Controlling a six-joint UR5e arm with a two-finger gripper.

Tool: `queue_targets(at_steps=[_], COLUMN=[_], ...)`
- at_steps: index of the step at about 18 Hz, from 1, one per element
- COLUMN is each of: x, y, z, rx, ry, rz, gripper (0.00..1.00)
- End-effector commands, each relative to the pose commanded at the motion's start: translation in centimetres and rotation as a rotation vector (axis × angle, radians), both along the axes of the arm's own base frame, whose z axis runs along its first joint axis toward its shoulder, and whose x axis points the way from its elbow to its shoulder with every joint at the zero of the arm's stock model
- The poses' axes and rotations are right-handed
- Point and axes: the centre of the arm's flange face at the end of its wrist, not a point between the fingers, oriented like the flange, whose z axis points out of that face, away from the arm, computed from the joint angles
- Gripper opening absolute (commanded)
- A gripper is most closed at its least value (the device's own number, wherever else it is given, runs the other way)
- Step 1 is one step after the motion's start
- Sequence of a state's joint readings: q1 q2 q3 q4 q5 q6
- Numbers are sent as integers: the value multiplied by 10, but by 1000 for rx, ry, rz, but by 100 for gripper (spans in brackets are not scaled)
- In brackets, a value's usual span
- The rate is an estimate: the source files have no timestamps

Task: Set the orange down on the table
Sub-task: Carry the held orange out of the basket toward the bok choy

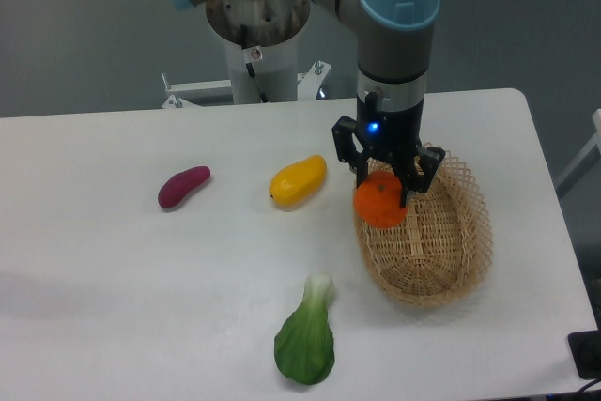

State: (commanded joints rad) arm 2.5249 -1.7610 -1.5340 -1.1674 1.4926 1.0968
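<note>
Orange [379,204] sits clamped in the gripper [385,192], held just below the black fingers, which press in on its upper part from either side. The fruit is round, so it has no long axis to speak of; no stem spot can be made out from this view. It hangs at the left rim of the wicker basket [451,251], overlapping that rim in the picture, and whether it is above the basket or just outside it cannot be told. The gripper's jaws are closed down to the width of the fruit, and the arm comes straight down from above, with a small blue light lit on the wrist.

Basket stands on the right part of the white table [141,298]. Left of the fruit, well apart, lies an oblong yellow mango-like fruit [298,181], tilted with its right end farther back. Farther left is a purple sweet potato [183,186], tilted likewise. Near the front edge lies a green bok choy [306,337], its pale stalk end pointing away from the camera.
</note>
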Motion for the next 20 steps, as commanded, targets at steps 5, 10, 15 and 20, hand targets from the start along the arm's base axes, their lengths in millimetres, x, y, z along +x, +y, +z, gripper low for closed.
queue_targets(at_steps=[5, 10, 15, 20], x=[22, 61, 108, 153], y=[14, 40, 79, 124], z=[0, -4, -39, -90], rx=[6, 27, 84, 59], ry=[-9, -45, -62, -122], rz=[5, 76, 161, 214], gripper=[66, 66, 65, 65])
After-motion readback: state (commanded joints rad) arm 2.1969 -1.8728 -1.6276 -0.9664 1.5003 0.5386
